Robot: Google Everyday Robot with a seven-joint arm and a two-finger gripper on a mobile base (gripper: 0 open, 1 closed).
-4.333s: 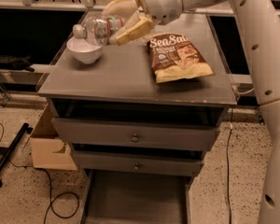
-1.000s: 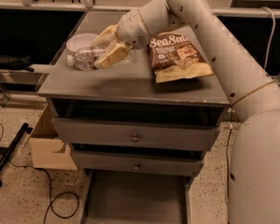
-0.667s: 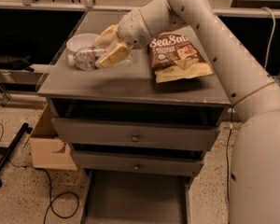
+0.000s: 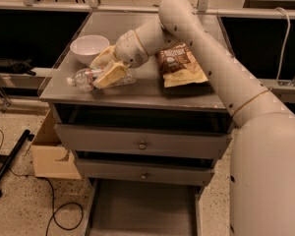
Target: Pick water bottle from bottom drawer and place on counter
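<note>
The water bottle [image 4: 81, 79] lies on its side near the front left edge of the counter [image 4: 152, 92], white cap pointing left. My gripper [image 4: 100, 73] reaches in from the right and is shut on the bottle's middle, one tan finger [image 4: 103, 57] behind it and one in front. The bottle's right half is partly hidden by the front finger. Below, the bottom drawer [image 4: 142, 205] is pulled out, and its grey floor shows nothing lying on it.
A white bowl [image 4: 88, 47] stands just behind the bottle on the counter. A brown chip bag [image 4: 181, 65] lies to the right of my wrist. The two knobbed drawers are closed. A cardboard box [image 4: 51, 154] and cables sit on the floor at left.
My gripper has carried the bottle from over the bowl toward the counter's front edge and lowered it, so the bottle now rests on the surface.
</note>
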